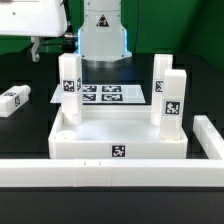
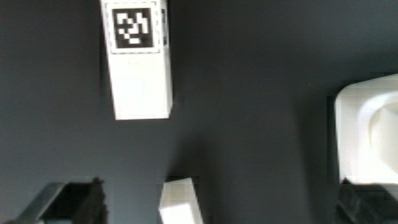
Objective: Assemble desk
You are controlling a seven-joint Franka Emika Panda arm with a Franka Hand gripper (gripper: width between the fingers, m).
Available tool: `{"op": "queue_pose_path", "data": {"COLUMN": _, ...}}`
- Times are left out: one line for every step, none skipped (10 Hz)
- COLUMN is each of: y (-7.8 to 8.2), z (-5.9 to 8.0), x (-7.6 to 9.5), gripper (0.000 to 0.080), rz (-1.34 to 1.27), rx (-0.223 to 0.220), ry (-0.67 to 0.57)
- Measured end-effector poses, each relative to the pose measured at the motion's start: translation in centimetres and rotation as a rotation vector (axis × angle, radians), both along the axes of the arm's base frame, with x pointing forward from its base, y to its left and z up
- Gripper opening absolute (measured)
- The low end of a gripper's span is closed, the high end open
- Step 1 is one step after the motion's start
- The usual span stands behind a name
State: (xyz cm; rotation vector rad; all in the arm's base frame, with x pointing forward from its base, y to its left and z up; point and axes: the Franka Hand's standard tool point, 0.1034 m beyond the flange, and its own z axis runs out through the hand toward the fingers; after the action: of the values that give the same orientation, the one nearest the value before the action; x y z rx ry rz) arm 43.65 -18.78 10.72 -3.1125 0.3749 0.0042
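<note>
On the tabletop (image 1: pixel 118 137), seen from outside, three legs (image 1: pixel 70 86) stand upright in corner sockets, and a fourth leg (image 1: pixel 12 99) lies loose on the mat, well apart. From the wrist, the gripper (image 2: pixel 128 200) hangs wide and empty above that last leg (image 2: pixel 139 60), with the tabletop's corner beside.

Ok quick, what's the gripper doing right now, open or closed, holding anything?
Gripper: open, jaws wide apart, holding nothing; it hovers over the dark table near a loose white leg.
</note>
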Motion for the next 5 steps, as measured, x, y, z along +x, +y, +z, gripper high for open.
{"op": "queue_pose_path", "data": {"y": -0.9, "z": -1.3, "x": -1.0, "gripper": 0.0649, "rz": 0.006, "rx": -0.003, "ry": 0.022}}
{"op": "queue_pose_path", "data": {"y": -1.5, "z": -2.9, "x": -1.9, "gripper": 0.0649, "rz": 0.003, "rx": -0.015, "ry": 0.054}}
{"op": "queue_pose_path", "data": {"y": -1.8, "z": -3.3, "x": -1.9, "gripper": 0.0649, "rz": 0.008, "rx": -0.015, "ry": 0.071}}
{"op": "queue_pose_path", "data": {"y": -1.6, "z": -3.2, "x": -1.7, "gripper": 0.0649, "rz": 0.012, "rx": -0.005, "ry": 0.079}}
{"op": "queue_pose_path", "data": {"y": -1.6, "z": -3.3, "x": -1.7, "gripper": 0.0649, "rz": 0.012, "rx": -0.008, "ry": 0.077}}
